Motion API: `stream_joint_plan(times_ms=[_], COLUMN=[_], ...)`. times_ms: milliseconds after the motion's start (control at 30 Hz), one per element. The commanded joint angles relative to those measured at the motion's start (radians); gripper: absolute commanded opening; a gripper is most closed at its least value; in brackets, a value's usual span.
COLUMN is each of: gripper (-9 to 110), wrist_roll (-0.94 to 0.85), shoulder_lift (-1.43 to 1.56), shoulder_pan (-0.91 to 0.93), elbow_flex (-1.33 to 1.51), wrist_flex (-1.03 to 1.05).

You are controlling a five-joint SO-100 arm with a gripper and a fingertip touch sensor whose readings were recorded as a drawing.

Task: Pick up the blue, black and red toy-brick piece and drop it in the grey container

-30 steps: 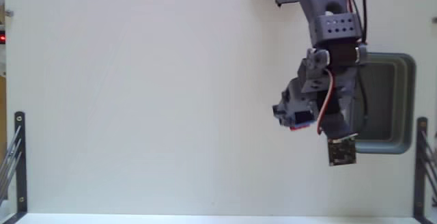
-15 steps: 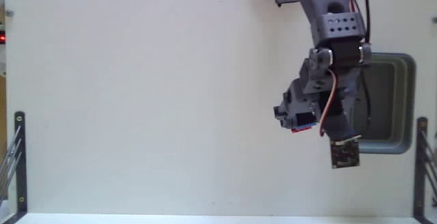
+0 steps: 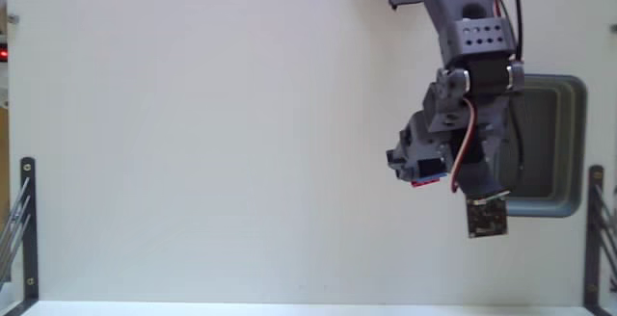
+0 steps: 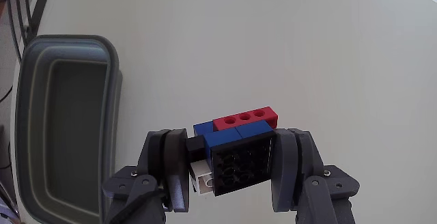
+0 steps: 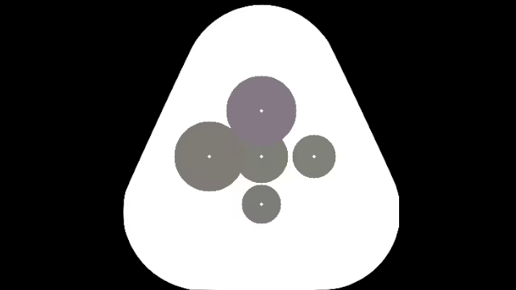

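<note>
My fingers [image 4: 231, 166] are clamped on the toy-brick piece [image 4: 235, 149], black face toward the wrist camera, blue and red parts beyond. It is held above the pale bench [image 3: 212, 143], beside the grey container [image 4: 65, 115], not over it.

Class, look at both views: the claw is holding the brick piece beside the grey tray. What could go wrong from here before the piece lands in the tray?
1. The claw grips only the black end of the brick piece; the red strip sticks out free, so the stack might twist or slip.
2. In the wrist view the piece hangs over bare table, beside the grey tray; opening now would likely miss it.
3. The tray's thick rim could bounce a badly aimed drop out.
</note>
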Motion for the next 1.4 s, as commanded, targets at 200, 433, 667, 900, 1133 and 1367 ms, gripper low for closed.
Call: stream_joint_plan(times_ms=[200, 433, 667, 900, 1133, 1367], gripper=[61, 61, 61, 61, 61, 61], wrist_roll=[0.003, 0.003, 0.003, 0.003, 0.003, 0.003], shoulder_lift=[0.026, 0.026, 0.026, 0.026, 0.025, 0.016], shoulder_pan=[0.000, 0.000, 0.000, 0.000, 0.000, -0.014], elbow_flex=[-0.053, -0.053, -0.053, -0.053, -0.053, -0.063], wrist_flex=[0.017, 0.017, 0.017, 0.017, 0.017, 0.018])
